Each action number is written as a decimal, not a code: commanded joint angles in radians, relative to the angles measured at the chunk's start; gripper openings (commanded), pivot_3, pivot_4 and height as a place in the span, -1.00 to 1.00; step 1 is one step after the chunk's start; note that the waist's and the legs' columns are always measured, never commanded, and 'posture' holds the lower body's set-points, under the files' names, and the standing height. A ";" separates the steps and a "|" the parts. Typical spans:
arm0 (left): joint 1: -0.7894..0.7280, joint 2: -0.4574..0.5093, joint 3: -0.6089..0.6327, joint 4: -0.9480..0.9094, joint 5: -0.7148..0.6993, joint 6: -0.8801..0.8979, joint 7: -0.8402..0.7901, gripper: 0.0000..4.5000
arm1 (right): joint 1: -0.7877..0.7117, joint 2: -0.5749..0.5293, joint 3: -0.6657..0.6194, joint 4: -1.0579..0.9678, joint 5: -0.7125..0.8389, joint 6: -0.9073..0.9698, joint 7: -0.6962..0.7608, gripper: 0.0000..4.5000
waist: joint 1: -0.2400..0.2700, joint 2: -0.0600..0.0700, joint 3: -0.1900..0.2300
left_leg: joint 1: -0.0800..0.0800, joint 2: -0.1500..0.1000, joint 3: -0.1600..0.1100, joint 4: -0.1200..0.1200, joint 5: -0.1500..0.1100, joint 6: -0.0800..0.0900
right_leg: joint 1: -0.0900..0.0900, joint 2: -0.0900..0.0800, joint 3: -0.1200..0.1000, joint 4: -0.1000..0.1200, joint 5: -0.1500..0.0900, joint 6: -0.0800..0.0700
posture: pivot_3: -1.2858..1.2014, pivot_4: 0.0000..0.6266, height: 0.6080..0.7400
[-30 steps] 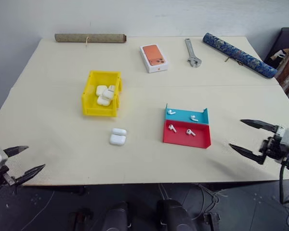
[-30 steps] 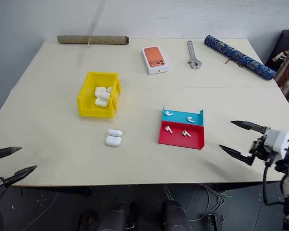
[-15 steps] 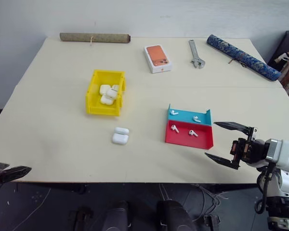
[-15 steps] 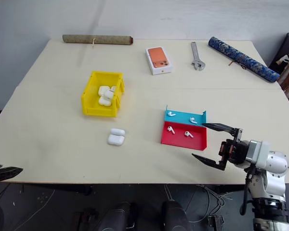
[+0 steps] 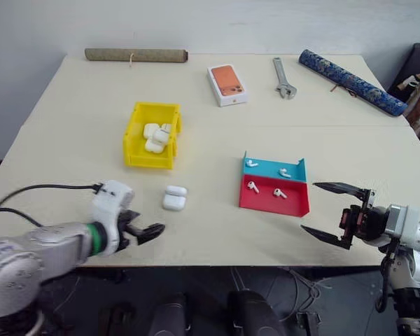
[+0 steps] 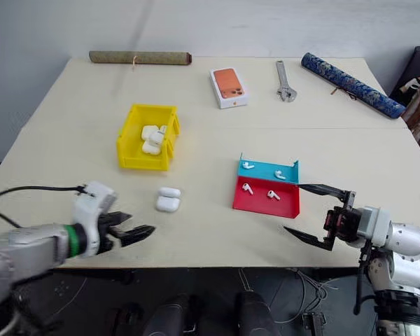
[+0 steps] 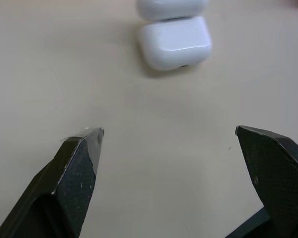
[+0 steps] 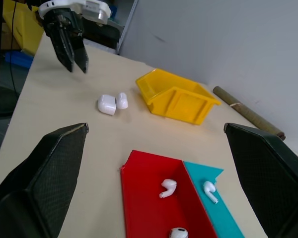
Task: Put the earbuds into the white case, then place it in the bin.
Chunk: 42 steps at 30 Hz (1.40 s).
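Left gripper (image 5: pixel 154 229) swung in near white case (image 5: pixel 173 199), jaws spread, empty; step: approach; next: close on case

Yellow bin (image 5: pixel 151 136), red-and-blue tray (image 5: pixel 274 191)

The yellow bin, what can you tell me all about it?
The bin is a small, bright yellow box that looks like shiny plastic. It is rectangular with an open top, and the right wrist view shows one end wall sloping outward. It sits flat on the table, left of the middle. Several white cases lie piled inside. Another case, flipped open, lies on the table just in front of it, not touching. No tool touches the bin.
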 commanded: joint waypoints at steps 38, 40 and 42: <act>-0.228 -0.423 -0.336 0.167 0.452 -0.008 0.402 1.00 | 0.166 -0.072 -0.108 -0.194 0.012 0.066 -0.067 0.99 | 0.045 -0.001 0.000 | 0.004 0.000 0.000 0.006 0.001 -0.001 | 0.008 0.003 0.001 -0.002 0.000 0.000 | 0.03 -0.52 1.00; -0.218 -0.434 -0.338 0.160 0.474 -0.008 0.384 1.00 | 0.177 -0.068 -0.115 -0.182 0.018 0.050 -0.053 0.99 | 0.045 -0.002 0.000 | 0.009 0.000 0.001 0.004 0.001 -0.001 | 0.013 0.002 0.001 -0.005 0.000 0.000 | 0.03 -0.52 1.00; -0.212 -0.444 -0.335 0.156 0.497 -0.008 0.367 1.00 | 0.184 -0.067 -0.119 -0.174 0.023 0.039 -0.043 0.99 | 0.045 -0.001 0.000 | 0.012 0.000 0.001 0.002 0.001 -0.001 | 0.017 0.002 0.001 -0.007 0.000 0.000 | 0.03 -0.52 1.00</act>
